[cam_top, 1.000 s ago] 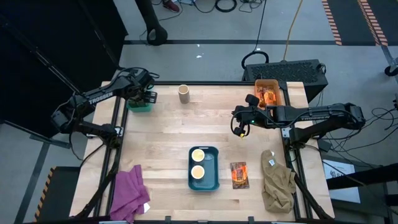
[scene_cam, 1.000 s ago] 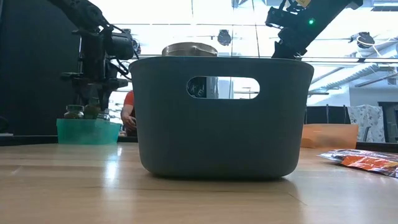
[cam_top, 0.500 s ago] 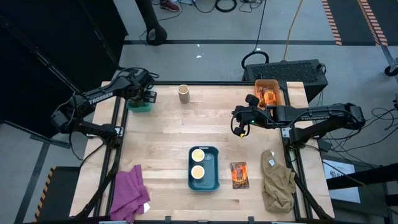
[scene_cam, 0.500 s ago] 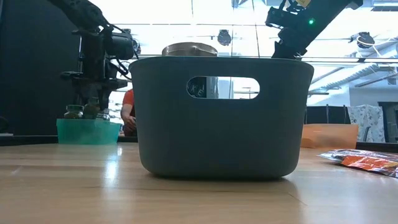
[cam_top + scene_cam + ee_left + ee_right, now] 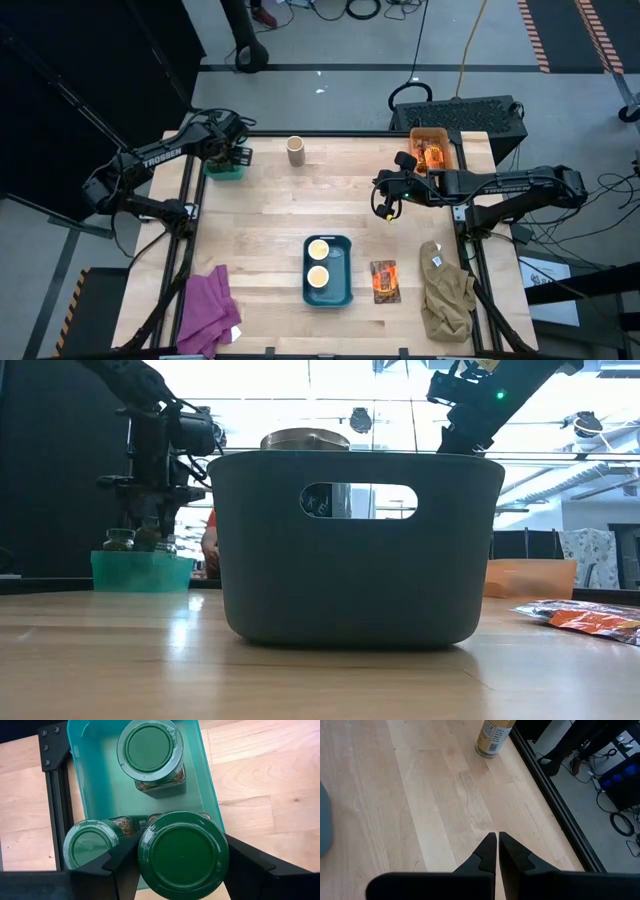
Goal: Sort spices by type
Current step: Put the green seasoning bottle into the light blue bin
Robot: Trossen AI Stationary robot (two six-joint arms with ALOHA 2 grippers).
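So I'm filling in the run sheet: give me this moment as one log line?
left gripper: shut on round green-lidded jar, over teal plastic bin | right gripper: shut, empty, above wooden table

On the wooden table (image 5: 270, 220) a dark teal bin (image 5: 328, 291) holds 2 cream-topped jars (image 5: 318, 262). An orange-and-black packet (image 5: 384, 281) lies just beside it. The left gripper (image 5: 232, 152) is over a green bin (image 5: 225, 171); the right gripper (image 5: 384, 212) hangs mid-table.
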